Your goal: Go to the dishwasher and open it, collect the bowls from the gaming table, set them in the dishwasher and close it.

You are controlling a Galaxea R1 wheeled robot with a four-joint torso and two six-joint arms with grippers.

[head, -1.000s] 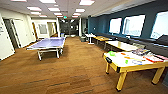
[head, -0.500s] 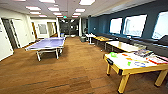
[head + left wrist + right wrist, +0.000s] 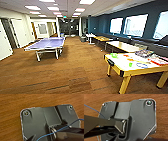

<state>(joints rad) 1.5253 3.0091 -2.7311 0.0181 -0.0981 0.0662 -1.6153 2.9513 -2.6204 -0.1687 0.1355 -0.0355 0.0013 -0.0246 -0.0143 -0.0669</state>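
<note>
Where the brown floor (image 3: 75,72) meets the window wall, the gaming table (image 3: 120,65) is seen at right, bowls (image 3: 114,55) scattered on it; the jaws' state cannot be told.

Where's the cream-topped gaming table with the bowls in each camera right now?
Head view: the long cream-topped gaming table with yellow legs stands at lower right, bright plastic bowls on it.
Left wrist view: not in it.
Right wrist view: not in it.
Shared landmark: the brown wood-grain floor.
</note>
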